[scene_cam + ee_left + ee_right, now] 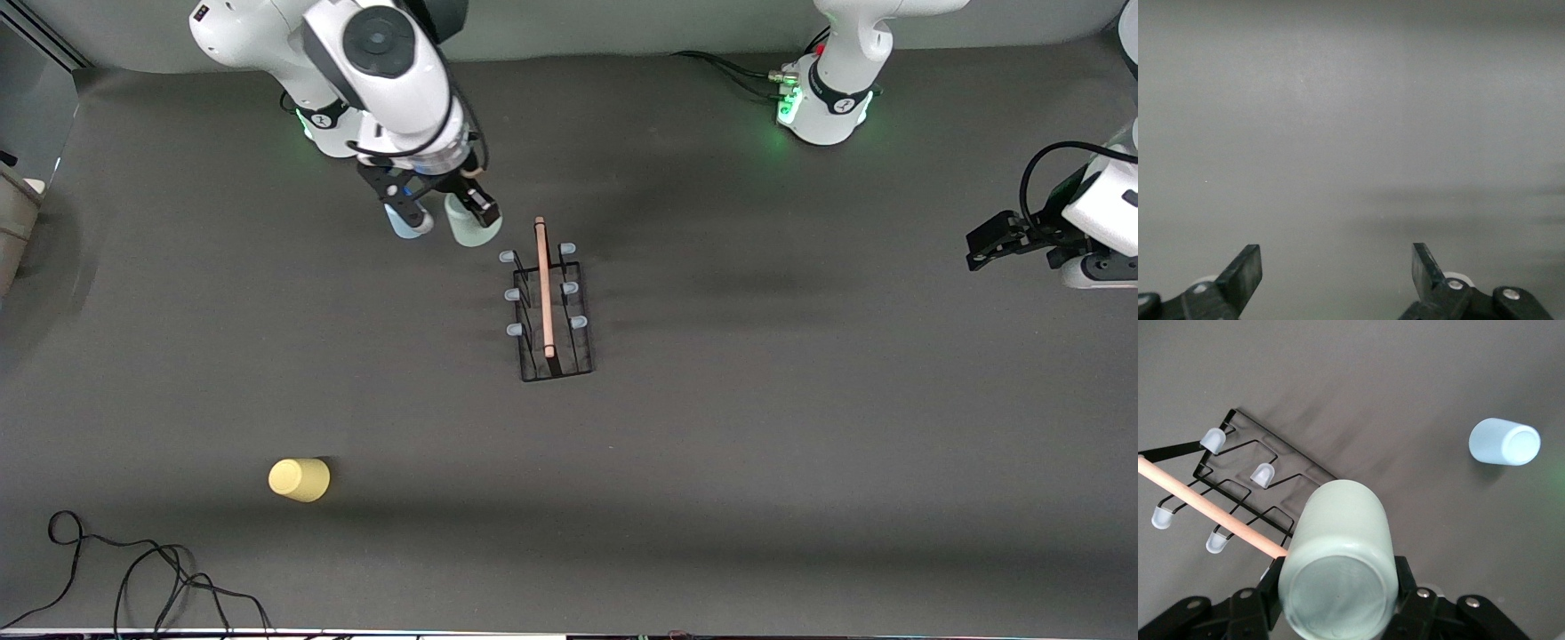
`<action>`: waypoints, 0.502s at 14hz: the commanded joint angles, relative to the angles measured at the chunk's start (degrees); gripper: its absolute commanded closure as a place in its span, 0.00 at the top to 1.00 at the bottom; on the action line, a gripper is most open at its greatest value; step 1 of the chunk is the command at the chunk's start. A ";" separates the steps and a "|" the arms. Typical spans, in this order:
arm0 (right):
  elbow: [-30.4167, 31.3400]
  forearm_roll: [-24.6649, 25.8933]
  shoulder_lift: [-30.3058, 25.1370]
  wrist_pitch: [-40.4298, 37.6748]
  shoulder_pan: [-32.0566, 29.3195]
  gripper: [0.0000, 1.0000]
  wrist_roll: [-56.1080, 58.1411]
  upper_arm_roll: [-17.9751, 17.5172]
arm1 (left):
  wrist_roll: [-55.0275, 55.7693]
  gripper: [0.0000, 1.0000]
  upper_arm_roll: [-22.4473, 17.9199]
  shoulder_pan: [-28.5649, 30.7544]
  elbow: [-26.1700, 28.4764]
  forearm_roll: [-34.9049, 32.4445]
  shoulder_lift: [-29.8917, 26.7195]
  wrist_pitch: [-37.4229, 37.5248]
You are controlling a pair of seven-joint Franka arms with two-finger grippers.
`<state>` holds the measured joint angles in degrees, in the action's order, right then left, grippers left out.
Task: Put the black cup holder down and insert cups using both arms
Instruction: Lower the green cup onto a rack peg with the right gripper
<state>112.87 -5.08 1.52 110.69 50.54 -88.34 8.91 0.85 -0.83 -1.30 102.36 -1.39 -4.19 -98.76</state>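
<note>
So, right pincer point(447, 206) clamped on the mint green cup point(469, 229), up over the desk point(800, 427) beside the black cup holder point(551, 311), blue cup point(409, 222) standing close by. Left pincer point(989, 244) parked at its own end, fingers apart. Yellow cup point(300, 479) standing nearest the front camera, well apart from the rest.

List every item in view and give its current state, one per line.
Cup rack: standing on the table, all pegs bare.
Green cup: upside down, clamped in the right hand, near the rack's end closest to the arm bases.
Blue cup: upside down on the table, beside the green cup.
Yellow cup: upside down on the table, nearest the front camera.
Left hand: open, holding nothing, waiting at its end of the table.
</note>
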 commanded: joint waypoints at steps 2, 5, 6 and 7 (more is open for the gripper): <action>2.78 -0.81 1.99 6.28 0.26 0.01 -1.04 0.85 | -1.20 1.00 0.39 0.51 1.00 -0.01 -0.29 -1.78; 3.67 -0.81 4.19 9.36 0.78 0.01 -2.09 0.76 | -1.20 1.00 0.39 0.51 1.09 -0.01 -0.29 -1.78; 3.76 -0.81 5.06 10.33 1.57 0.01 -2.36 0.76 | -1.20 1.00 0.39 0.51 1.09 -0.01 -0.29 -1.78; 3.67 -0.81 6.12 11.21 1.66 0.01 -2.80 0.76 | -1.20 1.00 0.39 0.51 1.09 -0.01 -0.29 -1.70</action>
<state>116.55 -5.23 6.18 119.79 50.90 -89.09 9.34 0.76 -0.82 -1.30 102.60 -1.39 -3.79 -99.71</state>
